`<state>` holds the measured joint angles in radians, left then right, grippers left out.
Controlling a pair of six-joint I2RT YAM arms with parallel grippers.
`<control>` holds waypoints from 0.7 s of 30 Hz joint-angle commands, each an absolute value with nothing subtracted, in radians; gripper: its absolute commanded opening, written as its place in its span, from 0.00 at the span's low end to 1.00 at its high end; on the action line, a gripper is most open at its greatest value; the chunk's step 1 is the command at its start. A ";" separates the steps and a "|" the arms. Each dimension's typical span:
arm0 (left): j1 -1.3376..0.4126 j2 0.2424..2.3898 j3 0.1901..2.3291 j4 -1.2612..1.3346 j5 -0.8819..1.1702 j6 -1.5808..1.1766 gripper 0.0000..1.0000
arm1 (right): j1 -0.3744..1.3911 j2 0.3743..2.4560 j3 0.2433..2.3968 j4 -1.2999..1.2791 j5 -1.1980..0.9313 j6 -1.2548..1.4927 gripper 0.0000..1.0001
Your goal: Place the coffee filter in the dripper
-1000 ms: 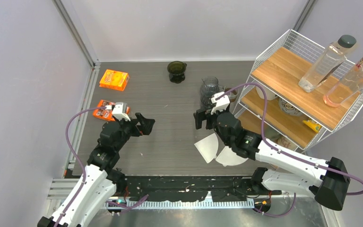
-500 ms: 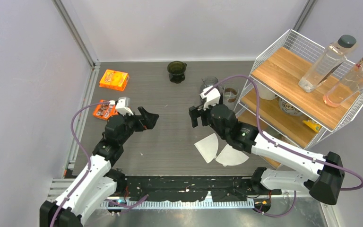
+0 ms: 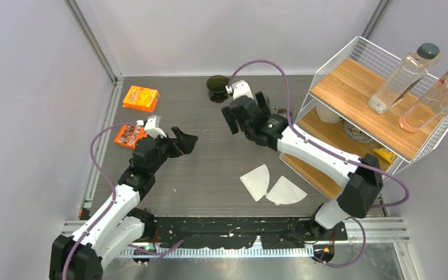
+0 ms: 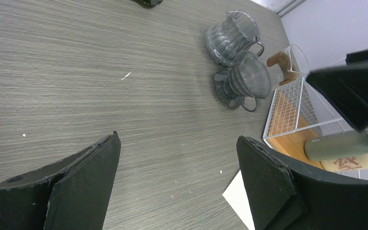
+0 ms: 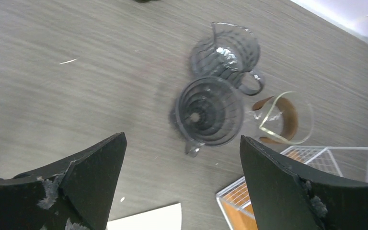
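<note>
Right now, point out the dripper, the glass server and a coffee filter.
dripper (image 5: 206,115): right wrist view, ribbed inner cone.
glass server (image 5: 226,51): right wrist view, its body.
coffee filter (image 3: 256,182): top external view, flat middle.

Both arms were extended forward. The left end effector (image 3: 184,142) hung with its 2 fingers spread wide, empty; the right end effector (image 3: 242,116), likewise spread and empty, pointed downward farther out.

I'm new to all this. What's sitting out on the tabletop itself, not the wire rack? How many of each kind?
White paper filters: 2
Orange packets: 2
Grey glass dripper: 1
Grey glass jug: 1
Clear glass with brown band: 1
Dark cup: 1
Total: 8
</note>
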<state>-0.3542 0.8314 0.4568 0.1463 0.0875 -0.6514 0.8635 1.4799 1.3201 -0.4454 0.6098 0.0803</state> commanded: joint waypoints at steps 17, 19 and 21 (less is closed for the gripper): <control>-0.359 0.831 0.459 0.164 0.009 -0.629 0.99 | 0.592 1.947 1.865 -0.864 0.837 0.182 0.83; -0.359 0.836 0.463 0.159 0.009 -0.628 0.99 | 0.579 1.966 1.880 -0.872 0.838 0.195 0.78; -0.359 0.839 0.466 0.151 0.009 -0.626 0.99 | 0.568 1.979 1.886 -0.878 0.837 0.209 0.72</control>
<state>-0.3542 0.8333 0.4480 0.1440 0.0261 -0.6464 0.5842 1.9659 1.8305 -0.8398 0.7811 0.1654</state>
